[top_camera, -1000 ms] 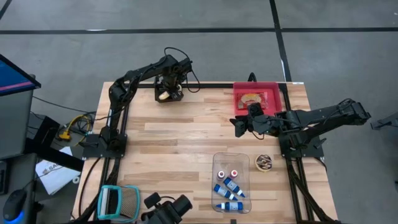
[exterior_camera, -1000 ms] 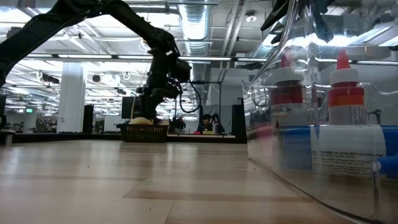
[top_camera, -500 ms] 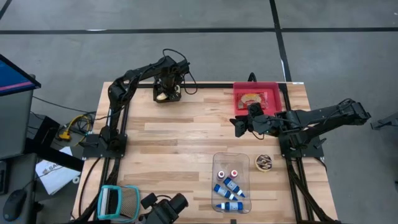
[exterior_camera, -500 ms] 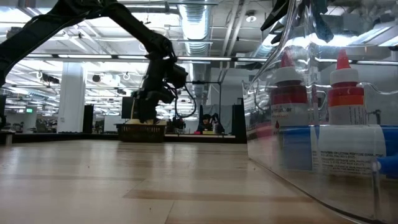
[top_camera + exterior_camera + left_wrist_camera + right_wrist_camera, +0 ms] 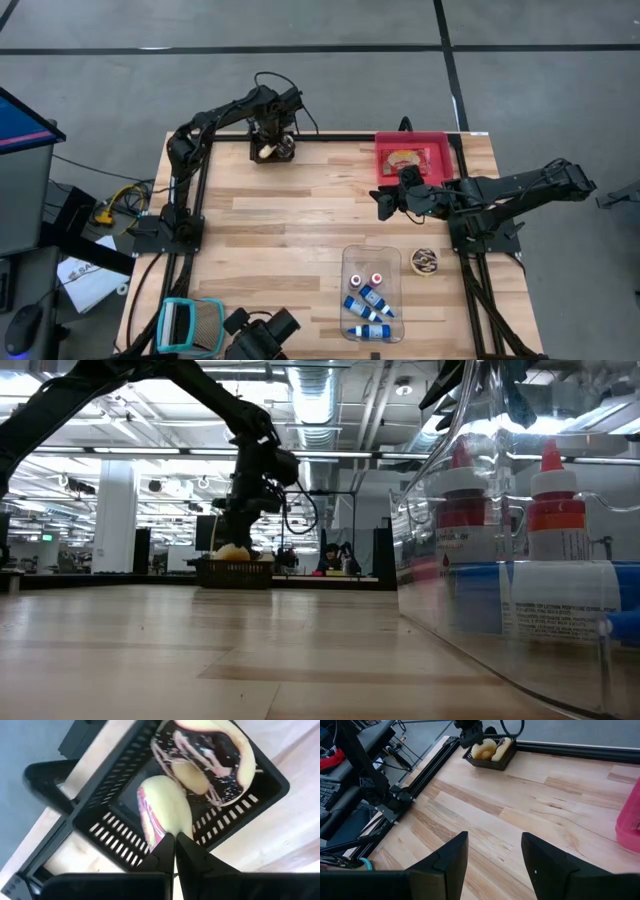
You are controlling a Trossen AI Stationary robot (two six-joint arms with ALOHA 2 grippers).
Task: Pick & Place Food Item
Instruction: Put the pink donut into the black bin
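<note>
- Two arms are at the table, but only the left one is working; nearest the front edge a clear tub (image 5: 371,293) of small bottles just sits idle.
- Midway, the right gripper (image 5: 384,203) waits with its jaws apart beside the red bin (image 5: 441,143), holding nothing.
- Farthest off, the left gripper (image 5: 273,143) is down in the black basket (image 5: 256,157) at the back edge, fingers pinched together at the end of a pale, pink-striped pastry (image 5: 162,813) lying next to a chocolate-iced donut (image 5: 210,747).
- I'd call this the grasp step; whether the pastry is really caught I can't tell, since the closed fingertips cover the contact.
- Next move, I reckon, is to open the left fingers again, still at the basket.
- What already lies in that bin is too small to name.
</note>
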